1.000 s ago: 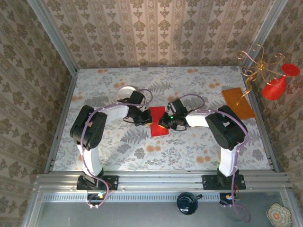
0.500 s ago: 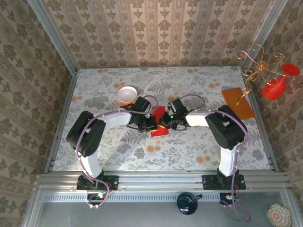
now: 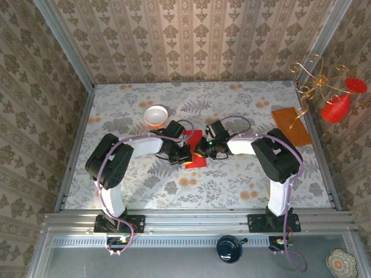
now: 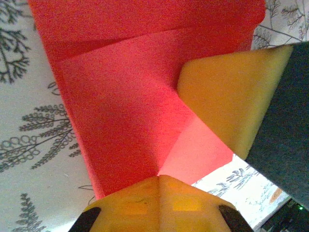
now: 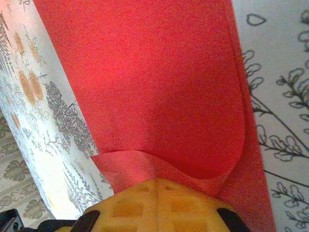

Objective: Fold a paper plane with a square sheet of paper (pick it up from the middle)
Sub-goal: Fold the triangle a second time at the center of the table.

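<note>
Partly hidden sheet (image 3: pixel 197 163), bowl (image 3: pixel 155 116) nearby, seemingly apart

The left gripper (image 3: pixel 181 153) has been moved down in the top view, along the paper's left side. Less red is seen from above than before. The bowl (image 3: pixel 155 116), half hidden a second ago, has been left in the open.

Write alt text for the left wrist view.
A creased red paper sheet on a floral tablecloth, its raised ridge pinched by the shut left end effector at the bottom. The yellow tip of the right end effector reaches onto it from the right.
</note>
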